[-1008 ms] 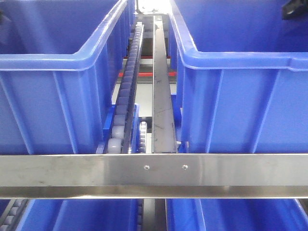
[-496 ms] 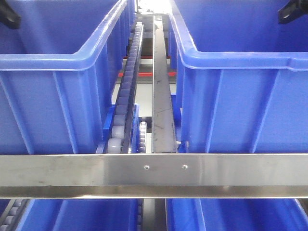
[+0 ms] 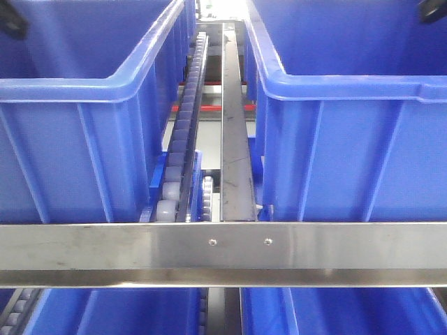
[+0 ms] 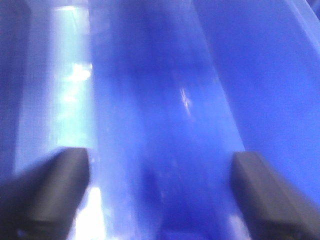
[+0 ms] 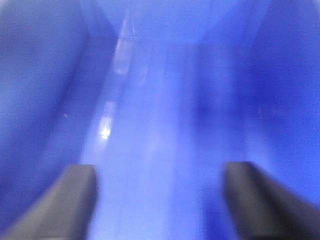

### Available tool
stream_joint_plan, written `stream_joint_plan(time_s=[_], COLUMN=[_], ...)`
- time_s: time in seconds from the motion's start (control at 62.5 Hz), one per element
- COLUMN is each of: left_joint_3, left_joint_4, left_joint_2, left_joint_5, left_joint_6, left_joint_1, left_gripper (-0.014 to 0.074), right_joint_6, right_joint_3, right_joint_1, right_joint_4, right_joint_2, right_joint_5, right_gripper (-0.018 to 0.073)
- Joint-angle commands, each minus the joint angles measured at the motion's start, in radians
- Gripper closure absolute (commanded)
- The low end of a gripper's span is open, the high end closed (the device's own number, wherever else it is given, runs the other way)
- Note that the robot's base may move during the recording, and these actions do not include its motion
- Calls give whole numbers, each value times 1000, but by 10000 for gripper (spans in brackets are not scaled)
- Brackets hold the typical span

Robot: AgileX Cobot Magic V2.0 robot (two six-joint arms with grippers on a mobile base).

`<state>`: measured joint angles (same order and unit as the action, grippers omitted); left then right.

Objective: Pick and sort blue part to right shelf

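Note:
No blue part shows in any view. My left gripper (image 4: 160, 172) is open inside a blue bin, its two dark fingers (image 4: 55, 185) wide apart with only blurred blue wall between them. My right gripper (image 5: 160, 182) is also open over a blue bin's inside, holding nothing. In the front view only a dark bit of the left gripper (image 3: 10, 25) shows at the top left corner, above the left bin (image 3: 84, 139). A dark bit of the right gripper (image 3: 434, 10) shows at the top right, above the right bin (image 3: 349, 146) on the shelf's right side.
A roller track (image 3: 183, 132) and a steel rail (image 3: 234, 139) run between the two bins. A steel crossbar (image 3: 223, 255) spans the front of the rack. More blue bins (image 3: 112, 314) sit on the level below.
Both dark gripper tips have drawn back toward the top corners of the front view since half a second ago; the right one shows less. Bins and rack have not moved.

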<state>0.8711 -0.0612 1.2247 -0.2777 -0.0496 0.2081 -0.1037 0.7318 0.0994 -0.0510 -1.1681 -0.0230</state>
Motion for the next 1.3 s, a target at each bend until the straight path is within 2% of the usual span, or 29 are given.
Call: stream_joint_plan(time_s=[0.0,0.048,0.096,0.128,0.48,0.624,0.72,0.928,1.152,1.28], left_joint_3=[36,36,36,36,36,22,-10,-149,-351,-453], left_joint_4=[-2,-2,-10,-29,-42,-60,-60,-56,-56,-56], left_joint_2=[-32,-32,-32,-32,-34,-58,-99,-260,-489,-634], left_joint_5=[45,47,47,47,65,118,186,218,327,327], left_joint_6=[1,1,3,3,12,85,92,90,90,90], left_joint_1=[4,4,4,4,0,-58,-97,-119,-119,-119], left_gripper=[388,486,457,445,473,473,472,472,472,473], right_joint_6=[9,9,9,9,9,9,9,9,11,11], right_joint_3=[37,37,37,37,36,34,33,-63,-263,-377], right_joint_1=[-5,-5,-5,-5,-5,-7,-27,-102,-105,-105], right_joint_4=[2,2,2,4,34,34,34,34,-8,-8], right_joint_2=[49,53,53,53,59,86,112,207,358,463], right_joint_5=[-57,-53,-59,-62,-53,-48,-56,-142,-231,-265], right_gripper=[289,393,491,518,503,503,503,503,503,503])
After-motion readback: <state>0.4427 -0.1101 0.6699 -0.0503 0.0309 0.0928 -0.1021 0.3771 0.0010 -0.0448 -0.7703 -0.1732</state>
